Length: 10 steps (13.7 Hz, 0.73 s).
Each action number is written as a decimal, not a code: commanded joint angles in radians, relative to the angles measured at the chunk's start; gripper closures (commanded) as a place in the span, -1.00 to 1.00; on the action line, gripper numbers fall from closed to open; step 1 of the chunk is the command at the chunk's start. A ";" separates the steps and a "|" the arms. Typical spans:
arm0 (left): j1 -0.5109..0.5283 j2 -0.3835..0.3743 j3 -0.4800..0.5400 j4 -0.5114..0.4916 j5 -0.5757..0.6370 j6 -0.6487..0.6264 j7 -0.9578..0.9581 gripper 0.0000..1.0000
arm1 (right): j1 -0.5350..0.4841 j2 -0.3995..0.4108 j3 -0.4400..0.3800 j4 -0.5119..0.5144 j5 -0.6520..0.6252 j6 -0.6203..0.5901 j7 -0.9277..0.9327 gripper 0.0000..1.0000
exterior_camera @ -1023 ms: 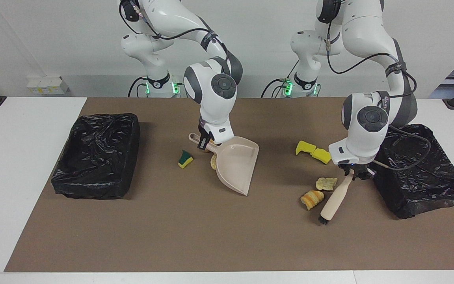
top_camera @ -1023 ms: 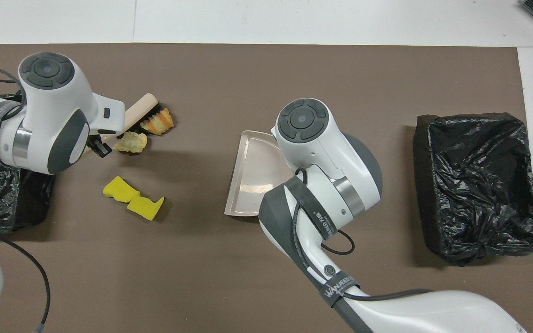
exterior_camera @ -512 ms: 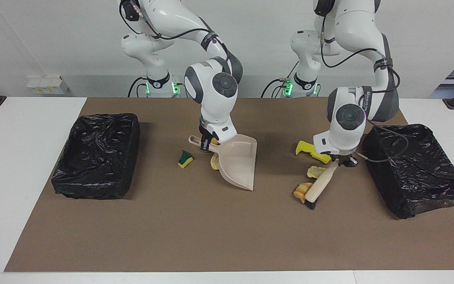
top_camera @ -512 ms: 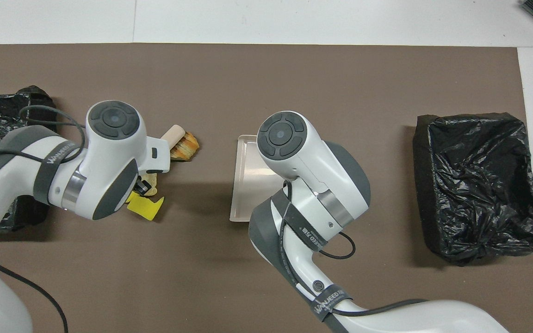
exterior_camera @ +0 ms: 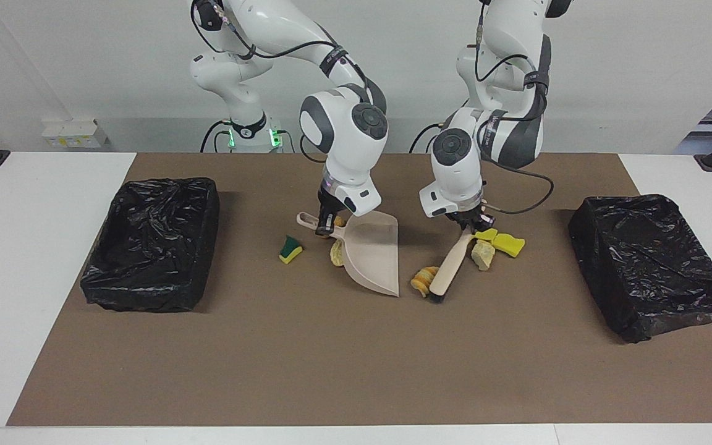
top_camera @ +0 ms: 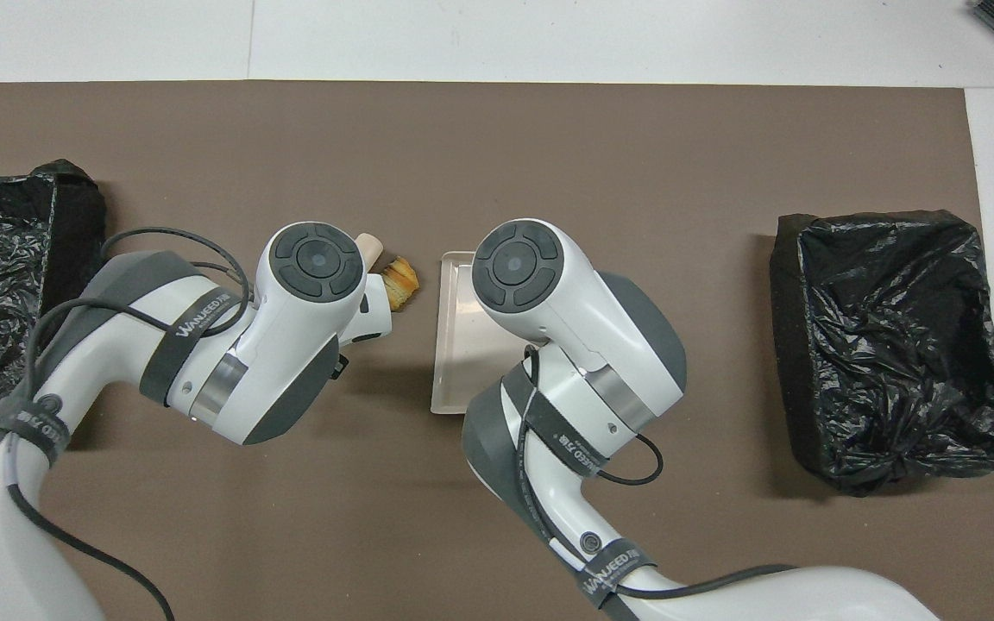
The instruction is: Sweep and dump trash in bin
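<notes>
Jaws of the left gripper (exterior_camera: 462, 224) are clamped on the upper end of the wooden hand brush (exterior_camera: 449, 269); jaws of the right gripper (exterior_camera: 326, 224) are clamped on the handle of the beige dustpan (exterior_camera: 373, 254). The pan's open lip faces the brush, its edge resting on the brown mat (exterior_camera: 306, 358).

Progress — sweeping is under way, nothing is collected. The pan floor shows bare in the overhead view. A tan-orange bread lump (exterior_camera: 421, 281) lies against the bristle end, between brush and pan lip, close to entry. Beside the brush shaft, toward the left arm's end of the surface, lie a pale bread lump (exterior_camera: 481, 255) and two yellow sponge bits (exterior_camera: 502, 242). Three more pieces sit at the handle end of the pan, toward the right arm's end: a green-faced sponge bit (exterior_camera: 290, 249), a tan lump (exterior_camera: 335, 254) touching the pan's outer wall and a small orange bit (exterior_camera: 339, 221) under the right gripper. These are outside the current stroke and probably need a separate pass. Dumping is not yet started.

Clearance — two black-lined bins stand one at each end of the mat: one bin (exterior_camera: 152, 242) at the right arm's end, the other bin (exterior_camera: 652, 262) at the left arm's end. Both are well apart from the work. Open mat lies between the pan and either bin, and farther from the robots than the pan. The two wrists stand close together over the centre; that gap is the tightest margin.
</notes>
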 commanded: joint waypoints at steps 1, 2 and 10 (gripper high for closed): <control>0.042 -0.089 0.017 -0.022 -0.008 -0.049 -0.104 1.00 | -0.026 -0.025 0.008 -0.041 0.012 0.026 -0.045 1.00; 0.079 -0.095 0.017 -0.040 -0.008 -0.056 -0.191 1.00 | -0.029 -0.023 0.007 -0.041 0.029 0.031 -0.067 1.00; 0.306 -0.215 0.015 -0.279 -0.010 0.047 -0.322 1.00 | -0.043 -0.028 0.008 -0.090 0.034 0.157 -0.157 1.00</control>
